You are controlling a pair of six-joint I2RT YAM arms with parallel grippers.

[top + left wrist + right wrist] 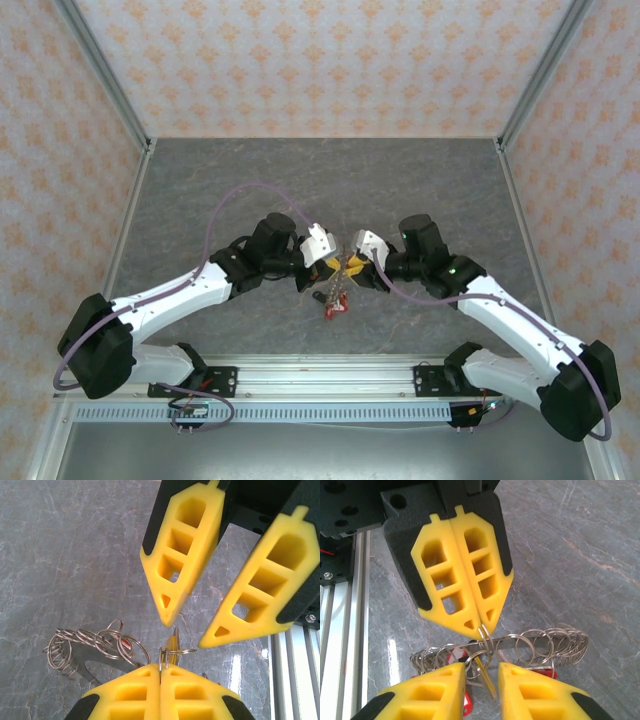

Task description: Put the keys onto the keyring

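Left gripper is clamping shut on one wire loop of the keyring, whose other loops are stretching sideways over the table. Right gripper is standing narrowly apart, straddling a thin key blade without gripping it. I am judging the blade's long axis as pointing at the pinched loop, right arm nearer. The top view is adding red keys bunched just below both grippers.

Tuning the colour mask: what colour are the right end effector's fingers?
Bright yellow fingers, black backing; best in the left wrist view.
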